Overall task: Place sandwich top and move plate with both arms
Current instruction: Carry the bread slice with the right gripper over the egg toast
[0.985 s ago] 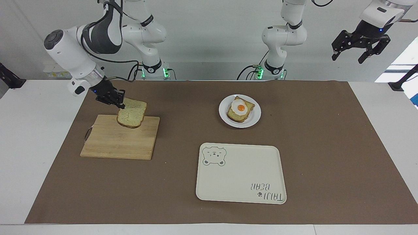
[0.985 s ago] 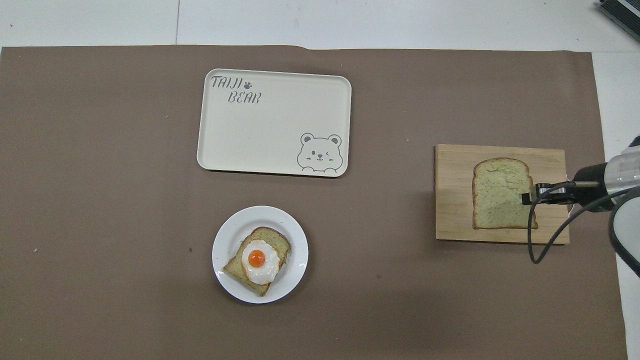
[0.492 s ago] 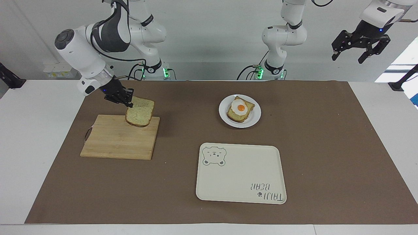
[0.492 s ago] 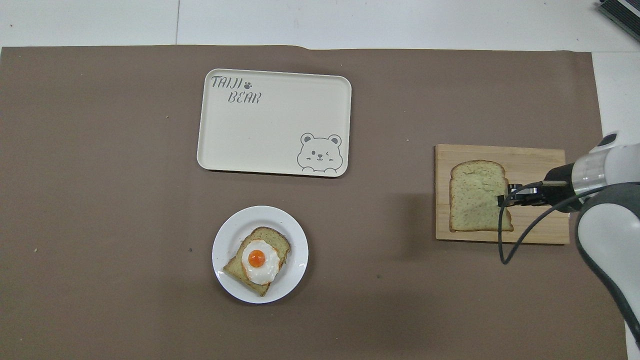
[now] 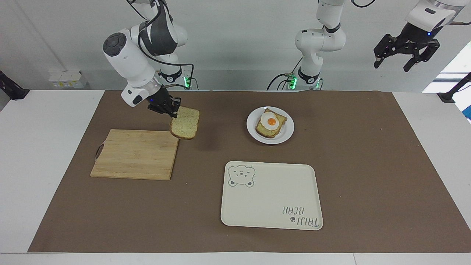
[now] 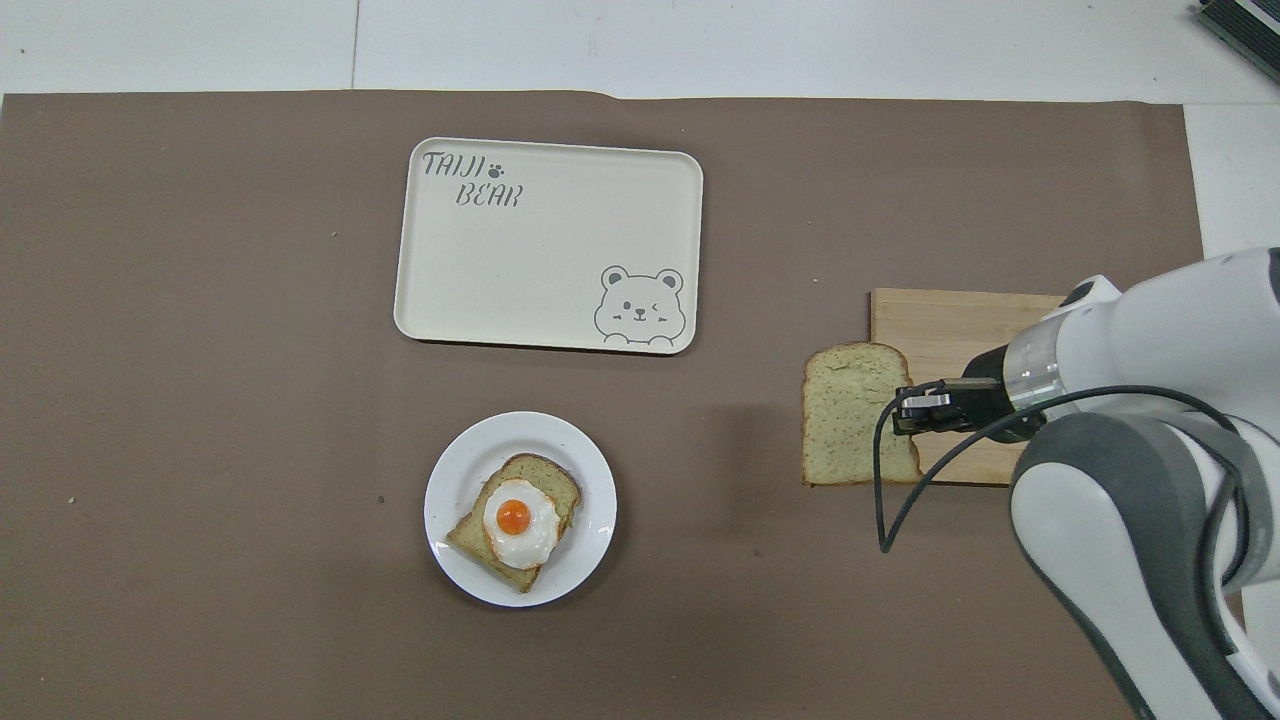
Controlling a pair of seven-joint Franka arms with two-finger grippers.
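My right gripper [image 5: 173, 112] is shut on one edge of the sandwich top [image 5: 185, 124], a plain tan bread slice. It holds the slice in the air over the edge of the wooden cutting board [image 5: 136, 154] toward the plate. In the overhead view the gripper [image 6: 905, 412] and the slice [image 6: 850, 420] show there too. The small white plate [image 5: 287, 133] bears a toast with a fried egg [image 5: 271, 123] and stands near the robots, mid-table; it also shows in the overhead view [image 6: 592, 480]. My left gripper [image 5: 406, 55] hangs open and empty, high past the left arm's end of the table.
A cream rectangular tray with a bear print [image 5: 272, 198] lies farther from the robots than the plate; it also shows in the overhead view [image 6: 540, 250]. The cutting board [image 6: 960, 315] lies toward the right arm's end. A brown mat [image 5: 368, 165] covers the table.
My right gripper has carried the bread slice from over the cutting board's middle toward the plate, now past the board's edge. The left arm has not moved.
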